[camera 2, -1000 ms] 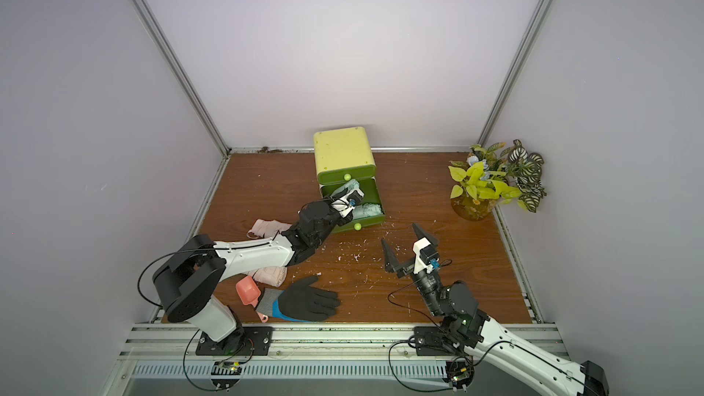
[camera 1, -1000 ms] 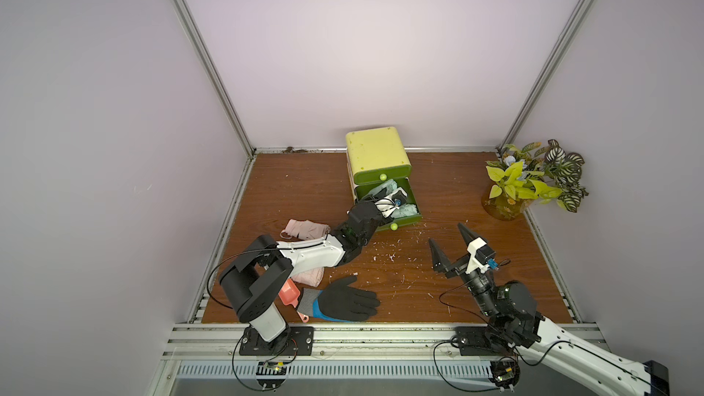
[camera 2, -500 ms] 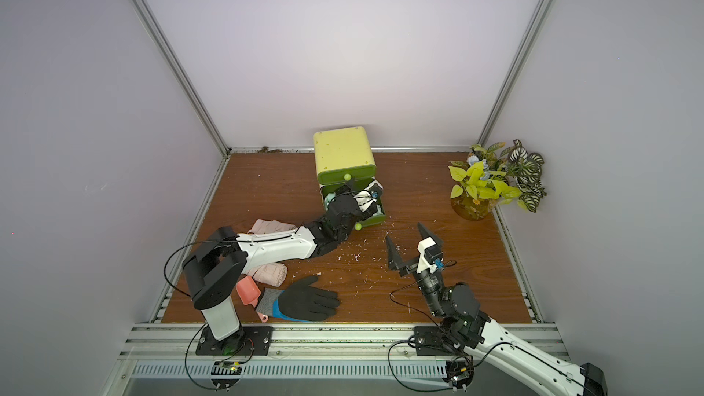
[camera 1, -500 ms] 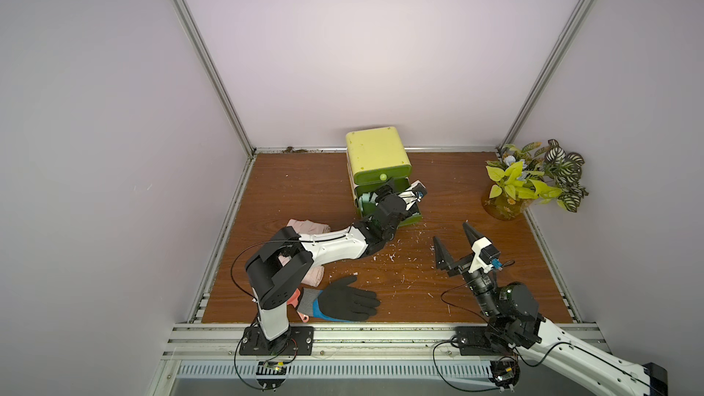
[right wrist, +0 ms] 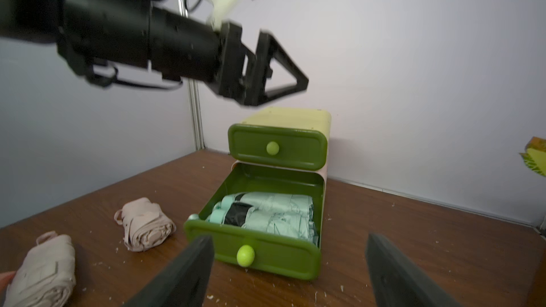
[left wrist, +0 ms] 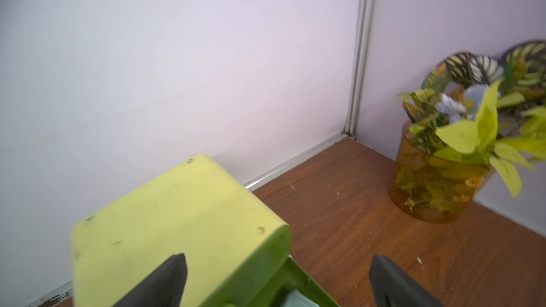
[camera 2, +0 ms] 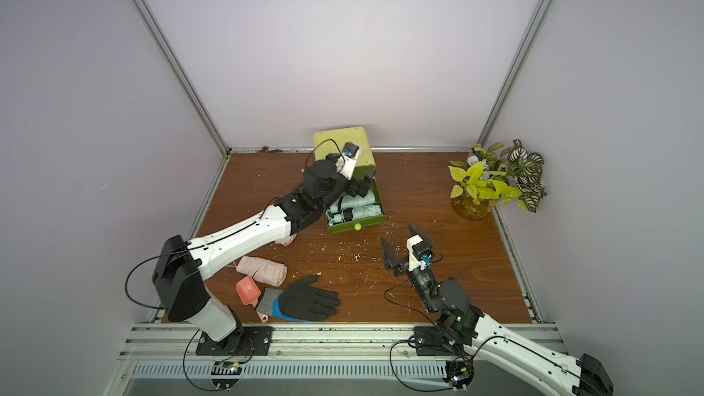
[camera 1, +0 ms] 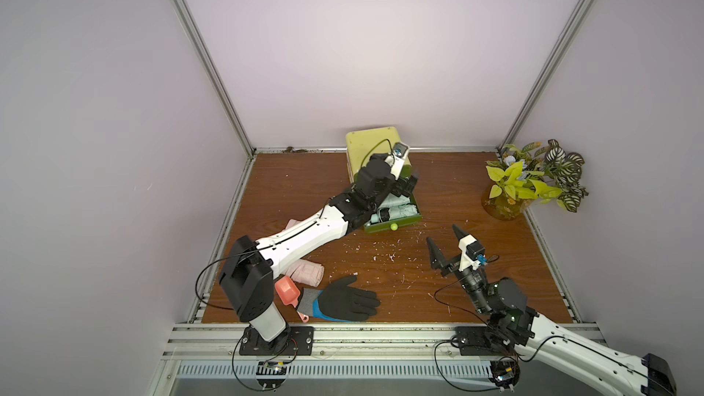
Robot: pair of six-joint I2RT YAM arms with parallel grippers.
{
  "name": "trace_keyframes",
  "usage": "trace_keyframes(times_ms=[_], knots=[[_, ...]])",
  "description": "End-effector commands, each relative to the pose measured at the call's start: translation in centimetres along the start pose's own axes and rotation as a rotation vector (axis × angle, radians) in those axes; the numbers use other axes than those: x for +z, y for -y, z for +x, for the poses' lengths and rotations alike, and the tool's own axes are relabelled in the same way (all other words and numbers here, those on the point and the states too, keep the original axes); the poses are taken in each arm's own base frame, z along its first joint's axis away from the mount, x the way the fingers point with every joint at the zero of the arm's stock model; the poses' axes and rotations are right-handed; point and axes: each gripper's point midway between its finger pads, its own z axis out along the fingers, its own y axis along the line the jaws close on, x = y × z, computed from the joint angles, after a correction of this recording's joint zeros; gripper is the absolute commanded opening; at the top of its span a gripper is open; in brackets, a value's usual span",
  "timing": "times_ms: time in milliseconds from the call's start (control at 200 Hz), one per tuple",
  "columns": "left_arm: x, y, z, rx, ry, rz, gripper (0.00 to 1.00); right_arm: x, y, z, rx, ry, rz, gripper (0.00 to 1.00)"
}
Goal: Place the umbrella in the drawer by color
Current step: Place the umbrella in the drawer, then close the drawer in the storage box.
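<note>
The lower drawer [right wrist: 283,258] of the green cabinet [camera 1: 365,146] is pulled out, and two folded mint umbrellas [right wrist: 274,211] lie in it side by side. They also show as the mint umbrellas [camera 2: 358,209] in a top view. The upper drawer [right wrist: 277,147] is shut. My left gripper [camera 1: 407,184] hovers open and empty above the cabinet's front edge. On the table's left lie two pink folded umbrellas [right wrist: 144,227] [right wrist: 41,270], one partly under my left arm. My right gripper [right wrist: 289,237] stands open and empty facing the drawer's knob, a little way off.
A black and blue glove [camera 1: 343,299] and a pink scoop [camera 1: 287,291] lie near the front left. A potted plant [camera 1: 533,184] stands at the back right corner. White crumbs are scattered over the wooden table [camera 1: 476,192] in front of the drawer.
My left gripper has opened, let go of a mint umbrella in the lower drawer, and risen back over the cabinet. My right arm has barely moved.
</note>
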Motion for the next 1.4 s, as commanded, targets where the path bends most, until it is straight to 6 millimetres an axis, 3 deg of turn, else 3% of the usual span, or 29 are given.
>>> trace_keyframes(times_ms=[0, 155, 175, 280, 390, 490, 720, 931, 1121, 1236, 1391], knots=[[-0.7, -2.7, -1.5, -0.143, 0.001, 0.061, 0.99, 1.2, -1.5, -0.9, 0.048, -0.005, -0.056, 0.87], [2.0, -9.9, 1.7, -0.293, -0.1, 0.051, 0.99, 3.1, -3.6, 1.7, 0.073, -0.136, -0.105, 0.86], [2.4, -11.0, 1.0, -0.302, -0.088, 0.049, 0.99, 3.3, -3.9, 2.0, 0.076, -0.151, -0.111, 0.86], [4.3, -15.2, 2.4, -0.333, -0.11, 0.019, 0.99, 4.3, -5.0, 3.4, 0.119, -0.226, -0.129, 0.83], [6.9, -18.4, 4.5, -0.314, -0.163, -0.016, 0.99, 4.9, -5.7, 4.7, 0.154, -0.275, -0.137, 0.82], [9.1, -19.8, 5.4, -0.31, -0.177, 0.014, 0.99, 5.2, -5.9, 5.8, 0.173, -0.305, -0.133, 0.81], [13.0, -20.5, 4.9, -0.359, -0.111, 0.142, 0.99, 6.5, -5.9, 8.2, 0.227, -0.404, -0.122, 0.79], [15.5, -19.6, 8.2, -0.432, -0.153, 0.261, 0.99, 8.7, -4.3, 9.0, 0.371, -0.42, -0.077, 0.76], [15.6, -18.9, 10.2, -0.463, -0.197, 0.298, 0.99, 10.8, -3.8, 9.6, 0.401, -0.416, -0.065, 0.74], [14.8, -17.8, 9.8, -0.509, -0.182, 0.346, 1.0, 12.3, -4.1, 10.3, 0.39, -0.433, -0.073, 0.73], [13.6, -16.7, 9.5, -0.551, -0.142, 0.378, 1.0, 14.2, -4.4, 9.7, 0.361, -0.372, -0.091, 0.71]])
